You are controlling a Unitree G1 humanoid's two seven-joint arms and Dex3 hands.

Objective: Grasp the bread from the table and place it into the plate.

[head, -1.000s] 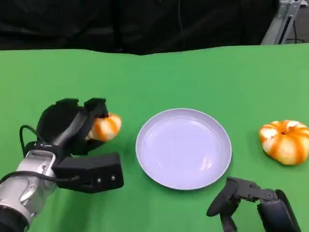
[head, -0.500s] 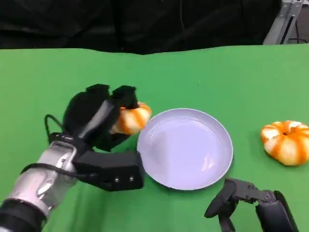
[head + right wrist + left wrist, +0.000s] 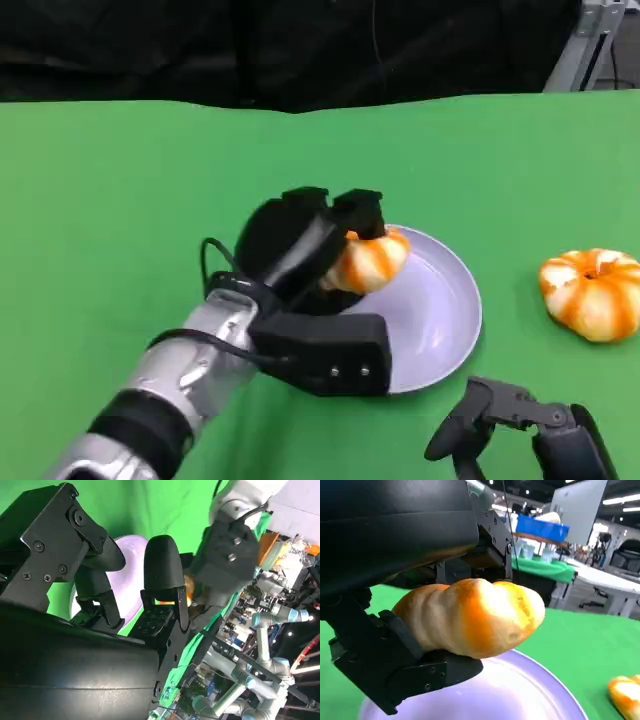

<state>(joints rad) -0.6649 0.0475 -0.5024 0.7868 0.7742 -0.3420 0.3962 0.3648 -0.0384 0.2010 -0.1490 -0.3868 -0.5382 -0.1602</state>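
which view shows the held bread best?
Left wrist view: the bread shows close up, gripped in the left hand just above the plate. The head view shows it smaller, partly covered by the fingers, over the plate's left side. The right wrist view catches just an orange sliver behind the right hand.

The left hand (image 3: 310, 240) is covering the near left side of the bread roll (image 3: 368, 262) and, with its forearm, the left part of the lavender plate (image 3: 450, 310). In the left wrist view the fingers (image 3: 395, 650) are hiding the roll's underside, and the second roll (image 3: 626, 696) is running off the picture's edge. The right hand (image 3: 520, 425) is being cut off by the head view's lower edge, so its finger positions cannot be told. In the right wrist view its own fingers (image 3: 162, 570) are blocking most of the plate.
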